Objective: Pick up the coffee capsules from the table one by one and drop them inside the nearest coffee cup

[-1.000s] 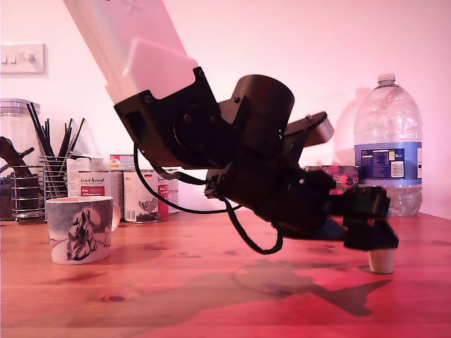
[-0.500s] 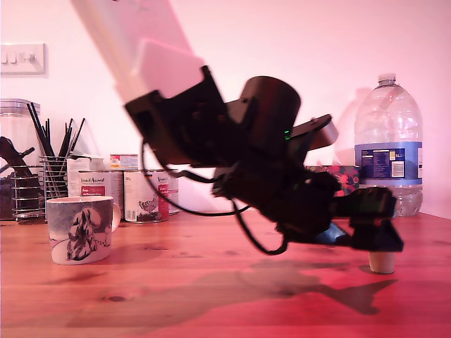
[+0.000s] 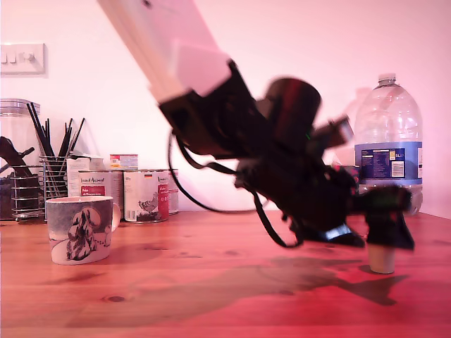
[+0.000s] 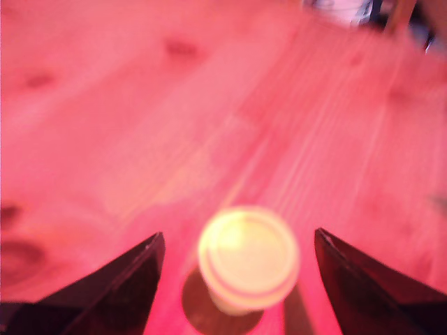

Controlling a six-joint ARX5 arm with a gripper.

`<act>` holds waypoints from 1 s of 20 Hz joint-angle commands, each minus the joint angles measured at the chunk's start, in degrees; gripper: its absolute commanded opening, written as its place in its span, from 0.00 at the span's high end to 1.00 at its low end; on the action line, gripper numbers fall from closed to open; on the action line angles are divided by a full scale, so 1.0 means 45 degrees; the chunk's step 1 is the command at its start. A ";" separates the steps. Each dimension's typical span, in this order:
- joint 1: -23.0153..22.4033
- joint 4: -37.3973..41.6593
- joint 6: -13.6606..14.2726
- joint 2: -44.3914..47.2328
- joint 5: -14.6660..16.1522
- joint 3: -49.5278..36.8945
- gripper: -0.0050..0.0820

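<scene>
The hand [image 4: 237, 279] is partly open, one dark finger [image 4: 119, 286] on each side of a single coffee capsule [image 4: 248, 257], with clear gaps both ways, so it's not touching it. In the wrist view the capsule sits upright on the table [image 4: 140, 125], flat rim facing up.

From the exterior view the hand [image 3: 386, 229] is low over that same capsule [image 3: 381, 258], way over on the exterior view's right, fingers pointing down at it. The arm [image 3: 211, 105] slopes down from the upper left, all a bit blurry, with a black cable looping under it.

One capsule is all I can see. One coffee cup [image 3: 81, 229] stands on the exterior view's left, well apart from the capsule, handle towards the right. Behind it are a few tin cans [image 3: 144, 196], a wire holder of dark sticks [image 3: 56, 176] and one big water bottle [image 3: 388, 144] at the far right by the wall.
</scene>
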 commanded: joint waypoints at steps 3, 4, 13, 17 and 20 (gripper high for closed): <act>-0.0131 -0.0340 -0.0049 0.0466 0.0044 0.0097 0.23; -0.0131 -0.0340 -0.0049 0.0466 0.0034 0.0097 0.23; -0.0131 -0.0340 -0.0019 0.0466 -0.0019 0.0097 0.61; -0.0131 -0.0325 0.0034 0.0466 -0.0005 0.0097 0.74; -0.0131 -0.0257 0.0049 0.0466 -0.0005 0.0097 0.82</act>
